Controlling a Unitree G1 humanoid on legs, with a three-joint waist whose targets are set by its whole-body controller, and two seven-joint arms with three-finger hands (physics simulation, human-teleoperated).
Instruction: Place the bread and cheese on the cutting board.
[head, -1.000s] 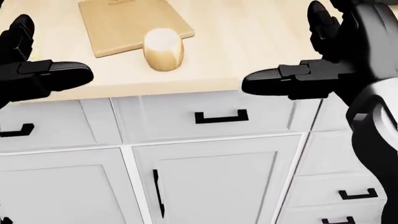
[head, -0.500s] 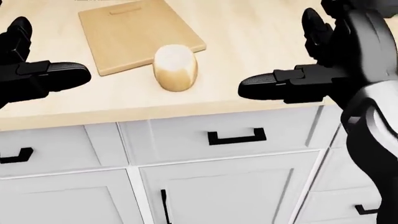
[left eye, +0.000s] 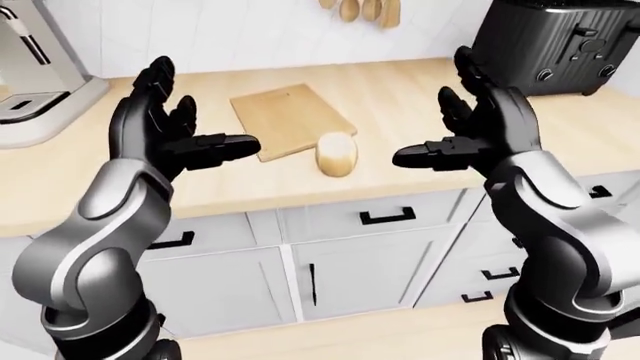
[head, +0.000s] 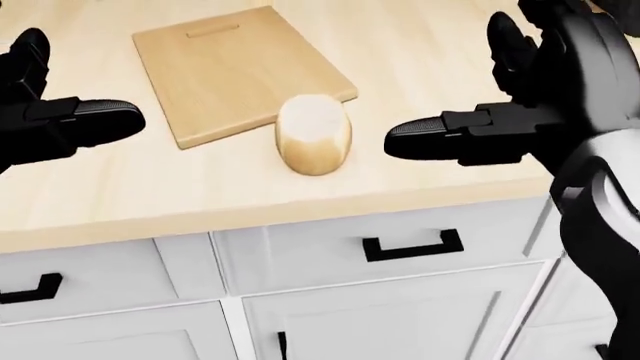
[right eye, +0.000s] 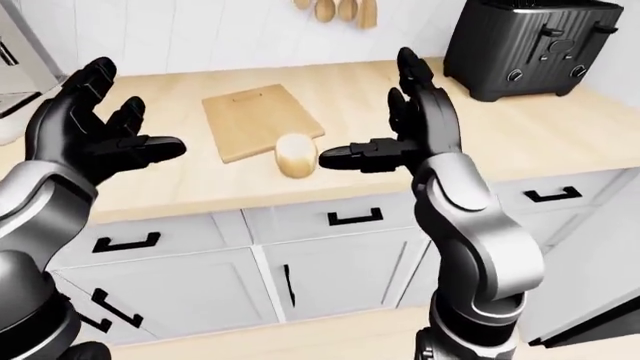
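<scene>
A pale rounded bread loaf (head: 314, 135) lies on the counter at the lower right corner of the wooden cutting board (head: 235, 71), which has nothing on it. No cheese shows in any view. My left hand (left eye: 210, 109) hovers open to the left of the board, palm turned inward, holding nothing. In the left-eye view my right hand (left eye: 430, 112) hovers open to the right of the bread, with the thumb (head: 430, 133) pointing toward the loaf and a gap between them. Both hands are above the counter's near edge.
A black toaster (left eye: 555, 45) stands on the light wood counter (left eye: 420, 82) at the upper right. A coffee machine (left eye: 35, 67) is at the far left. Wooden utensils (left eye: 365, 9) hang on the wall. White drawers (left eye: 385, 217) and cabinet doors are below.
The whole head view has shifted, so the camera moved: board and bread sit lower and further right in the picture. Both hands keep their open pose.
</scene>
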